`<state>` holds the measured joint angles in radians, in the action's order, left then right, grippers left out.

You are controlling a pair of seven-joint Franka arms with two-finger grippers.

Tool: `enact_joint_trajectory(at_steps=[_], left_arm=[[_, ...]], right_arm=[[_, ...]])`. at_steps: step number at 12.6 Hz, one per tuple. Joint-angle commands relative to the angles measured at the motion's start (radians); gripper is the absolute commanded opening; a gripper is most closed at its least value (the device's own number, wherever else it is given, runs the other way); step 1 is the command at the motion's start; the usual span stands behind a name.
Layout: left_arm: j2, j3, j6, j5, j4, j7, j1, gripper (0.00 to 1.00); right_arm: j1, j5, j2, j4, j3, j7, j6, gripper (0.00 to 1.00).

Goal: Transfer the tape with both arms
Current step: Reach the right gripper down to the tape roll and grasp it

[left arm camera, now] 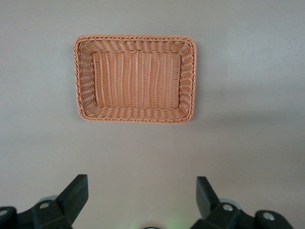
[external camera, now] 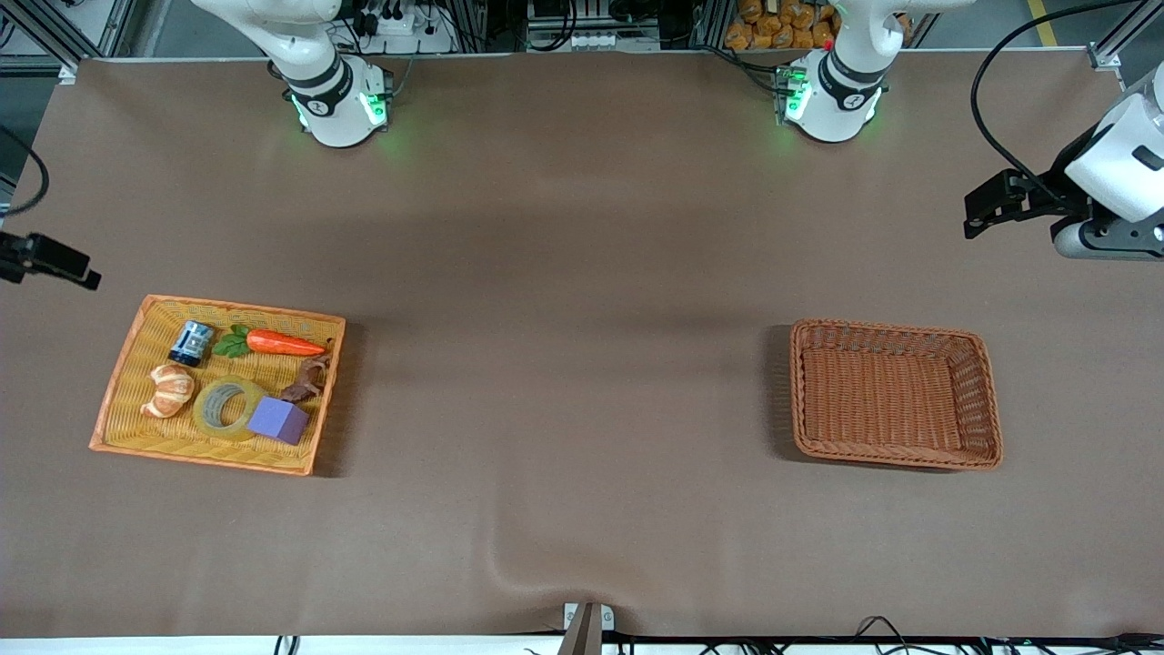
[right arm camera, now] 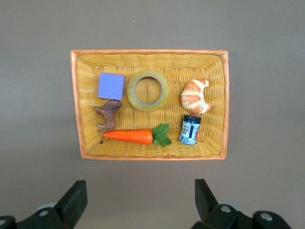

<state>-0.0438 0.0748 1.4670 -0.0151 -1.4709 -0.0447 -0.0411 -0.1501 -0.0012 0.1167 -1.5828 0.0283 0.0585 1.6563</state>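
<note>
Tape: the tape (external camera: 225, 408) lies flat in the yellow basket (external camera: 127, 364) at the right arm's end of the bench (external camera: 564, 364), between the croissant (external camera: 169, 389) and the purple cube (external camera: 278, 419).
Other things in this basket: carrot (external camera: 282, 343), small blue can (external camera: 191, 343), brown figure (external camera: 307, 382).
Right claw (right arm camera: 138, 200): up in the air, fingers spread wide, holding nothing.
Left claw (left arm camera: 140, 200): also up in the air and spread wide, holding nothing.
Brown basket (external camera: 987, 400): at the left arm's end.

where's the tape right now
The tape lies in the yellow basket at the right arm's end of the table, between the croissant and purple cube.
</note>
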Motion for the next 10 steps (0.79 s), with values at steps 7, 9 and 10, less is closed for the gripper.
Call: enact_joint_trajectory(at_steps=[7, 9, 10], left_arm=[[-0.030, 0.003, -0.005, 0.017, 0.018, 0.005, -0.005, 1.00], [-0.034, 0.005, -0.004, 0.017, 0.017, 0.005, -0.005, 1.00], [-0.040, 0.006, -0.002, 0.017, 0.018, 0.005, -0.006, 1.00]], right_arm=[[-0.051, 0.004, 0.398, 0.032, -0.008, -0.008, 0.270, 1.00], [-0.068, 0.004, 0.464, 0.030, -0.010, -0.002, 0.331, 1.00], [-0.072, 0.004, 0.494, 0.030, -0.008, -0.002, 0.348, 1.00]])
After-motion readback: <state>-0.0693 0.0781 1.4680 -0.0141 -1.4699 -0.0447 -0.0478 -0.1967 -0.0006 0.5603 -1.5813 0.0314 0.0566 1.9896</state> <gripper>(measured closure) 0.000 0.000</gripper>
